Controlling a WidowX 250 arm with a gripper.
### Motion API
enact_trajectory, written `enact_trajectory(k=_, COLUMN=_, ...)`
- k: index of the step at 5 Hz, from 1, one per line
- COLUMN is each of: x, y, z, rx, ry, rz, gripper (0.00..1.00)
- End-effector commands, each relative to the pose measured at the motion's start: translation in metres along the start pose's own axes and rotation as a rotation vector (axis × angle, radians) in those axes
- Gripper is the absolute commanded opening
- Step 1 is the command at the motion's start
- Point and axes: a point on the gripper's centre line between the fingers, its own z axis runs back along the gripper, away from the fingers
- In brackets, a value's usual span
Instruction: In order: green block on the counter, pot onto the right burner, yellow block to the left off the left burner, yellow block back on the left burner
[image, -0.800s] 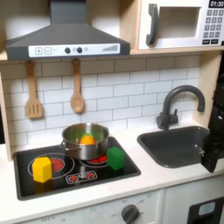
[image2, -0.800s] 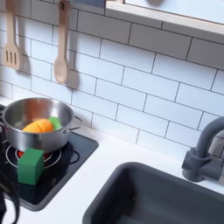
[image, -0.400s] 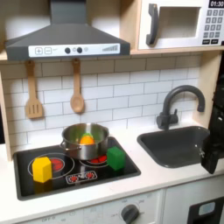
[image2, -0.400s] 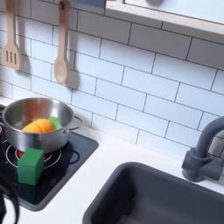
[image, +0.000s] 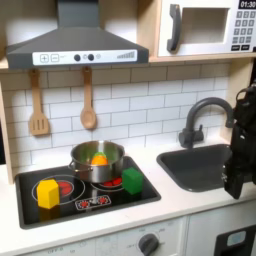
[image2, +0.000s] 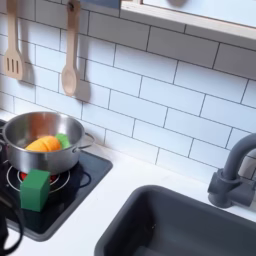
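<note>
In the first exterior view the green block (image: 132, 181) stands on the black cooktop (image: 90, 206), close against the front right of the silver pot (image: 97, 162), which holds orange and green food. The yellow block (image: 47, 192) sits on the front left edge of the burner at the first exterior view's left. My gripper (image: 238, 186) hangs as a dark shape at the first exterior view's right edge, over the sink and far from the blocks; its fingers are not distinguishable. The second exterior view shows the pot (image2: 40, 141) with the green block (image2: 35, 189) in front of it.
The cream counter (image: 185, 208) runs around the cooktop and the dark sink (image: 198, 166), with a dark faucet (image: 205, 113) behind. Two wooden utensils (image: 88, 100) hang on the tiled wall. A black cable (image2: 8, 226) loops at the second exterior view's lower left.
More of my arm now shows along the first exterior view's right edge, reaching higher and slightly further in. The pot and both blocks have not moved.
</note>
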Motion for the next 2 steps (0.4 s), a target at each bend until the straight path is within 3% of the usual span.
enact_trajectory(k=1, x=0.021, y=0.007, z=-0.005, rx=-0.027, ry=0.006, rz=0.065, gripper=1.00)
enact_trajectory(k=2, x=0.034, y=0.010, z=-0.006, rx=-0.027, ry=-0.004, rz=0.095, gripper=1.00)
